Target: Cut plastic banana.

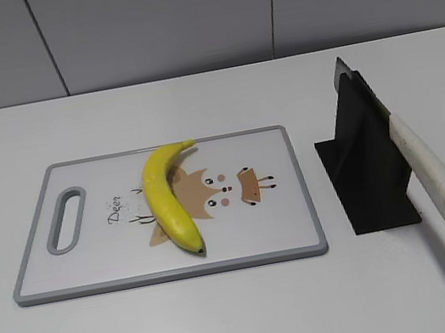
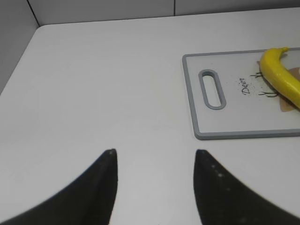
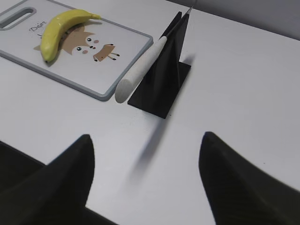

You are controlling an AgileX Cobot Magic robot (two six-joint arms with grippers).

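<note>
The plastic banana (image 1: 166, 197) lies whole on a white cutting board (image 1: 287, 237) with a grey rim, a handle slot at its left end and a cartoon deer printed in the middle. The banana covers the left part of that drawing, one tip toward the far edge and the other toward the near edge. Just right of the board, a black stand (image 1: 366, 165) holds a knife (image 1: 426, 167) tilted, white handle toward the near side. The left gripper (image 2: 154, 161) hangs over bare table (image 2: 93, 93), left of the board, jaws apart and holding nothing. The right gripper (image 3: 145, 150) hovers near the stand, jaws wide apart and also holding nothing.
</note>
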